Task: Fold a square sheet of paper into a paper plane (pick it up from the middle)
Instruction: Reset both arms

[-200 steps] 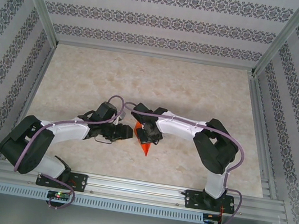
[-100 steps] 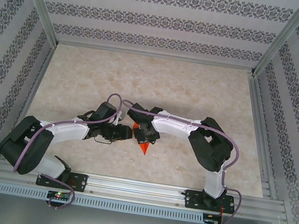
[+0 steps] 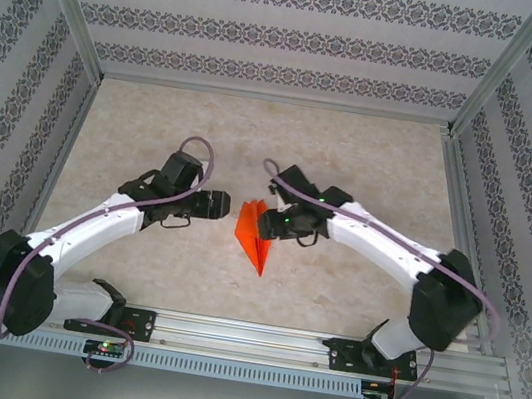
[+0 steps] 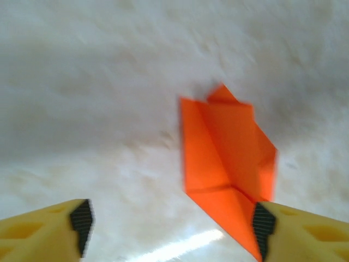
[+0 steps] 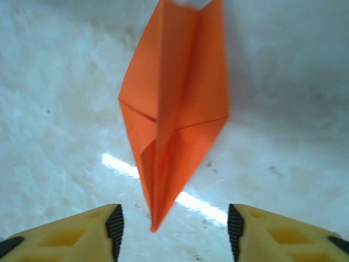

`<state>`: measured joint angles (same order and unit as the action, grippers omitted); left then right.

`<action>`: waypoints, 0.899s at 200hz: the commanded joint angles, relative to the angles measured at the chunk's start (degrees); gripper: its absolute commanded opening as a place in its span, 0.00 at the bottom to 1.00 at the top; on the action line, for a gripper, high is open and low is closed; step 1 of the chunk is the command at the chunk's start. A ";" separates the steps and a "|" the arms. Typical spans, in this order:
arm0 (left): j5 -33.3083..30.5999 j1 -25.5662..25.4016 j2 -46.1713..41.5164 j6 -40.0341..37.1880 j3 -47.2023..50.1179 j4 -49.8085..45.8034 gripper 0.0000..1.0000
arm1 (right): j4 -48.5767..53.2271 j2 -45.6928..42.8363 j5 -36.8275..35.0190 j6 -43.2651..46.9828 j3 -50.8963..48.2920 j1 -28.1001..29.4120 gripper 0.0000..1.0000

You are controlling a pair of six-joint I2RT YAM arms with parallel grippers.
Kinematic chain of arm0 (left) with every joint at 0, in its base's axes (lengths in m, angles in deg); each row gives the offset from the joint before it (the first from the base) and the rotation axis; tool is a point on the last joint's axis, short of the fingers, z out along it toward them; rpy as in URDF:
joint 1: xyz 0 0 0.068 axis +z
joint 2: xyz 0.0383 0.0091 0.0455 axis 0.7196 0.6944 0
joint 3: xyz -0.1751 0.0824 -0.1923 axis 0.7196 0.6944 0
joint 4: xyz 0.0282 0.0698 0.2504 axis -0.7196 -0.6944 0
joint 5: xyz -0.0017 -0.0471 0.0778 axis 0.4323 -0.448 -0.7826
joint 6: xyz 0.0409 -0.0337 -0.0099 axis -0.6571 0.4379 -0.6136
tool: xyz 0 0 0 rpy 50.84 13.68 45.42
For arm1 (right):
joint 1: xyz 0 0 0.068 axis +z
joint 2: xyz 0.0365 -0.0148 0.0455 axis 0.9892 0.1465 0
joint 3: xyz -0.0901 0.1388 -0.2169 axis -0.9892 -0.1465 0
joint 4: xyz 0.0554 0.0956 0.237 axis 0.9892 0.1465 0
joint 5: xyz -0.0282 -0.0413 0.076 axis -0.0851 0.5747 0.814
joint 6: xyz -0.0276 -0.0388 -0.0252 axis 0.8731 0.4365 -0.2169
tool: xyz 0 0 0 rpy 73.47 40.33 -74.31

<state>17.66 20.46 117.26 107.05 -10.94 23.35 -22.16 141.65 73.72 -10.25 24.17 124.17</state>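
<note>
top external view: the paper plane (image 3: 252,234) lies on the beige marbled table (image 3: 157,122) just below the centre of the frame, folded to a slim dart. its nose points toward the lower edge and its blunt tail toward the upper edge. it sits between the two arms, free of both.

left gripper (image 3: 226,203): positioned just left of the plane's tail, apart from the paper. in the left wrist view the left gripper (image 4: 172,225) has its jaws spread wide, and the yellow fingers (image 4: 43,234) sit in the two lower corners with bare table and part of the plane between them. the plane (image 4: 223,155) appears right of centre, centre crease visible, and its nose runs down beside the right-hand finger. this frame is motion-blurred, so i cannot say whether paper and finger touch.

right gripper (image 3: 264,222): positioned at the plane's upper right edge; from above, contact cannot be confirmed. in the right wrist view the right gripper (image 5: 175,225) has its jaws parted and grips nothing. the plane (image 5: 174,109) fills the upper middle of the frame, and its nose tip ends in the gap between the fingers (image 5: 82,234), clear of both black pads.

surroundings: patterned walls (image 3: 292,37) enclose the table on three sides, and an aluminium rail (image 3: 244,336) crosses the lower frame, carrying both arm bases.
</note>
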 commanded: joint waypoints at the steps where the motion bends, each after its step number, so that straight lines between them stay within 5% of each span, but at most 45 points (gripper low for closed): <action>1: -17.39 2.45 0.17 -8.44 -1.30 -5.72 0.86 | -4.19 -5.27 0.69 8.43 -5.46 -5.68 0.60; 39: -30.05 6.53 0.39 -15.04 3.43 6.18 1.00 | -19.37 -17.92 -4.76 16.32 -17.60 -18.18 0.80; 85: -25.00 15.84 2.24 -21.17 11.69 24.09 1.00 | -36.71 -23.14 -6.57 19.74 -29.36 -32.76 0.96; 134: -19.55 19.99 7.20 -24.73 16.94 41.45 1.00 | -60.02 -20.78 -14.13 22.67 -39.59 -37.55 0.98; 180: -18.48 20.12 12.97 -25.60 15.28 44.76 1.00 | -72.08 -14.97 -10.64 19.76 -41.96 -42.52 0.98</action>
<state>-2.23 39.78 129.06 83.38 5.24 60.97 -82.28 124.80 62.90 10.25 -16.86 82.70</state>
